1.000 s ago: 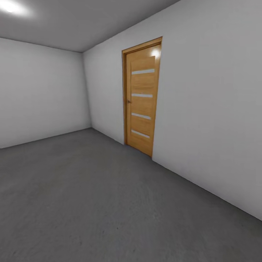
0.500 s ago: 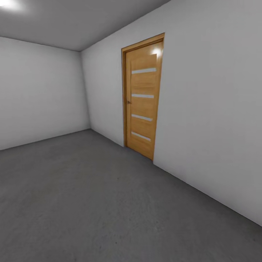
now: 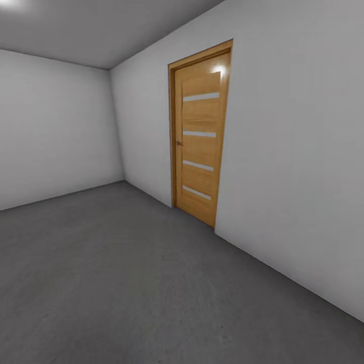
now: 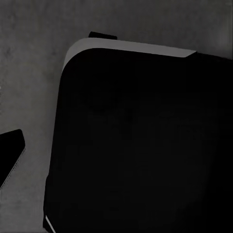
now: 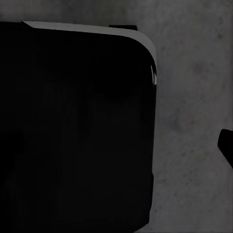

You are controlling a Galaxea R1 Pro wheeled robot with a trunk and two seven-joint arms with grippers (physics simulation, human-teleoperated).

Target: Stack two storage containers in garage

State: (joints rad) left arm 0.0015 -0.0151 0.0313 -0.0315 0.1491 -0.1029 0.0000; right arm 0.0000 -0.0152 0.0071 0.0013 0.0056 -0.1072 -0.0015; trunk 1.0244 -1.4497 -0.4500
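Observation:
The two storage containers are out of view, and so is the living room. I am in the garage, a bare room with plain white walls (image 3: 298, 151) and a dark grey speckled concrete floor (image 3: 121, 283). Both wrist views look down at that floor (image 4: 29, 77) (image 5: 194, 116). A dark tip (image 4: 9, 155) shows at the edge of the left wrist view and another dark tip (image 5: 226, 145) at the edge of the right wrist view. Whether either gripper is open or shut cannot be read from them.
A shut wooden door (image 3: 199, 134) with narrow glass strips stands in the right-hand wall. A white wall (image 3: 55, 126) closes the room at the far left. My black base (image 4: 141, 145) (image 5: 73, 131) covers much of both wrist views.
The head camera has moved forward toward the door, so the door looks slightly larger and sits a little further right. Nothing in the room has itself moved.

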